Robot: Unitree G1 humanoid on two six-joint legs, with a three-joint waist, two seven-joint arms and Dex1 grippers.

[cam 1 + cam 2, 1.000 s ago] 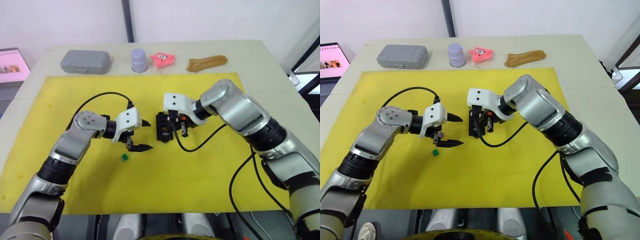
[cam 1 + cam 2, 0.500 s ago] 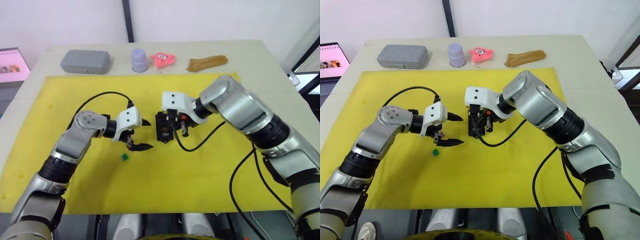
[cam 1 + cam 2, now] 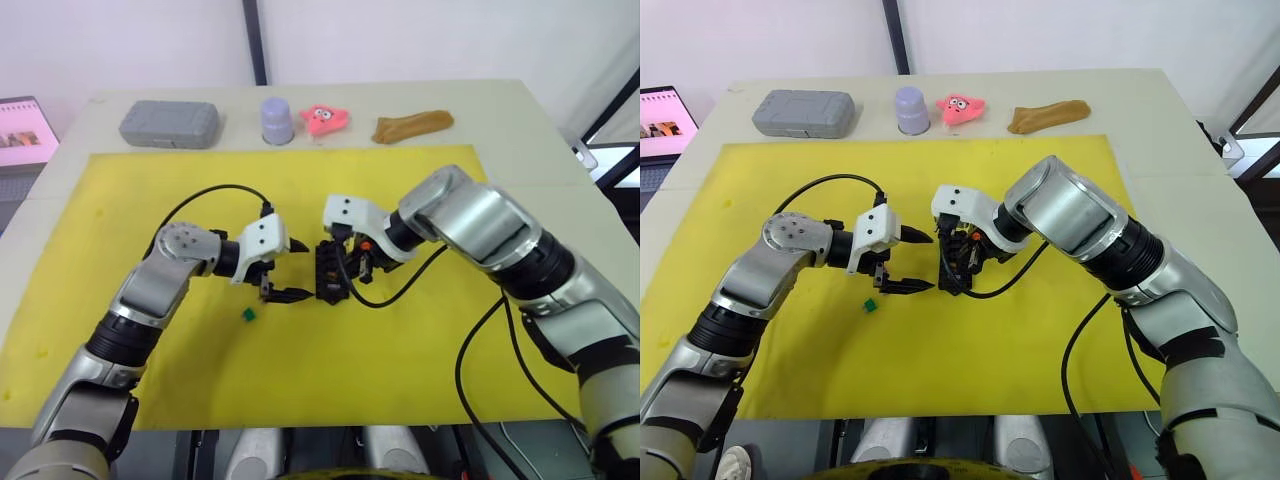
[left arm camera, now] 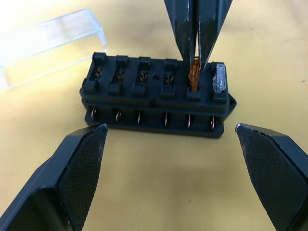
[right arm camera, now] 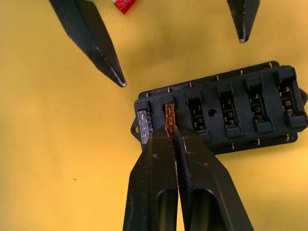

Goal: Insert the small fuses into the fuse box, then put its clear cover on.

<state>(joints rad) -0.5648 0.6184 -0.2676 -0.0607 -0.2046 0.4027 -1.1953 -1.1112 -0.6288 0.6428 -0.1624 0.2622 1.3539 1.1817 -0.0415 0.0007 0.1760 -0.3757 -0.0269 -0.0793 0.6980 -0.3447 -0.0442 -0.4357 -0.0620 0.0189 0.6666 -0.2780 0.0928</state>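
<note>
The black fuse box [image 4: 154, 91] lies on the yellow mat [image 3: 400, 360] between my two grippers. My right gripper [image 5: 172, 132] is shut on an amber fuse [image 4: 194, 77] that stands in the box's second slot from one end. A pale grey fuse [image 4: 219, 79] sits in the end slot beside it; the other slots look empty. My left gripper [image 3: 305, 270] is open, its fingers spread on either side of the box's long side without touching it. The clear cover [image 4: 48, 41] lies on the mat just behind the box. A green fuse [image 3: 248, 314] and a red fuse [image 5: 124, 4] lie loose on the mat.
Along the table's far edge stand a grey case [image 3: 170, 123], a lavender cup [image 3: 277, 120], a pink toy [image 3: 325, 118] and a brown object [image 3: 413, 125]. A screen [image 3: 25, 130] sits off the table's left side. Black cables loop from both wrists over the mat.
My left gripper has moved right, closer to the fuse box, staying open. My right gripper has shifted slightly sideways over the box with the amber fuse.
</note>
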